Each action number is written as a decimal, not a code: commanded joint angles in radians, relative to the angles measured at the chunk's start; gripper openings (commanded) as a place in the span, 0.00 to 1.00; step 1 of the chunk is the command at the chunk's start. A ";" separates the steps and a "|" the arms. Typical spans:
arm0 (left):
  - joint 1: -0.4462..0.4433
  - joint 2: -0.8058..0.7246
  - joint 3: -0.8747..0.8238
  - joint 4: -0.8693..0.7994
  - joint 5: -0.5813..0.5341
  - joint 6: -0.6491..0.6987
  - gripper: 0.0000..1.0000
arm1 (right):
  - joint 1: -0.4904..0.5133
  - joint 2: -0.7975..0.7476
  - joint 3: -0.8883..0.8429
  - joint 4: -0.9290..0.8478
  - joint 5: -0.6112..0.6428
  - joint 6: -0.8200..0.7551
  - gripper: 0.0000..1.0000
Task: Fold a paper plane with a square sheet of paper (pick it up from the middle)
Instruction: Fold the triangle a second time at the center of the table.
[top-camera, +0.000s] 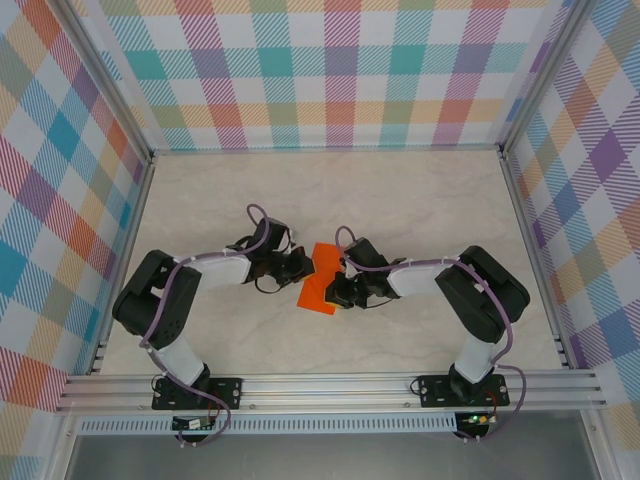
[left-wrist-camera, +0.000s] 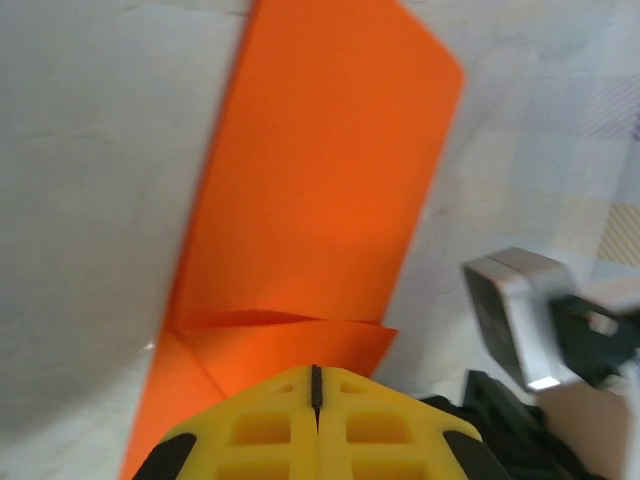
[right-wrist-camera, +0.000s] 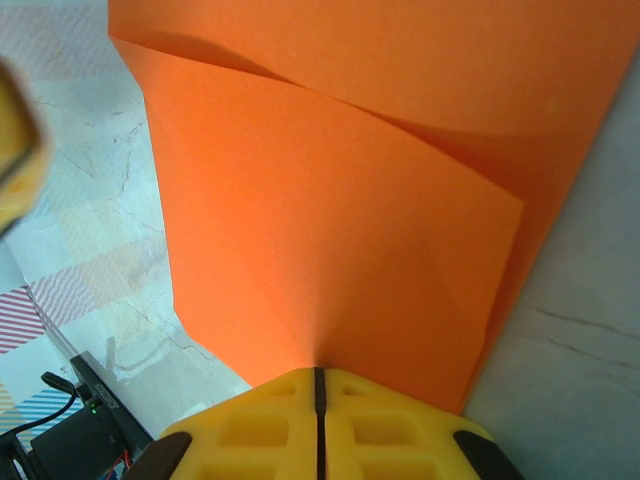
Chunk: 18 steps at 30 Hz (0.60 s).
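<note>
Two grippers meet over the paper plane (top-camera: 314, 297), one from each side, on the pale marbled table (top-camera: 420, 200). Seen from above, the left gripper (top-camera: 300, 266) comes in at the orange sheet's left edge and the right gripper (top-camera: 336, 290) sits on its right side, so the paper lies between and partly under them.

From the left wrist, the left gripper (left-wrist-camera: 316, 376) has its yellow fingers pressed together, with only a thin dark seam between them. The paper plane (left-wrist-camera: 320, 170) stretches away from the fingertips as a long orange panel with a slanted far end. Two small folded flaps overlap just ahead of the tips, and the sheet runs out of sight beneath the fingers. Bare table (left-wrist-camera: 80, 200) lies to the left of the paper, and a grey and black part of the other arm (left-wrist-camera: 520, 310) sits to the right, beside the sheet.

From the right wrist, the right gripper (right-wrist-camera: 318, 376) is likewise closed, finger against finger. The paper plane (right-wrist-camera: 330, 220) spreads out directly ahead of it, with a faint crease leading down to the seam between the tips and a folded layer lying across the far part. A blurred yellow bit of the left gripper (right-wrist-camera: 15, 140) shows ahead and to the left.

Whether either pair of fingers pinches the paper or merely presses on it, I cannot tell
</note>
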 joint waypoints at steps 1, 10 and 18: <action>-0.001 0.048 0.001 0.028 -0.012 0.013 0.00 | 0.006 0.027 -0.001 -0.098 0.020 -0.010 0.08; -0.001 0.098 -0.001 -0.042 -0.087 0.030 0.00 | 0.006 0.003 0.066 -0.098 -0.017 -0.008 0.10; -0.001 0.092 -0.016 -0.039 -0.088 0.026 0.00 | 0.006 0.077 0.178 -0.087 -0.032 -0.011 0.11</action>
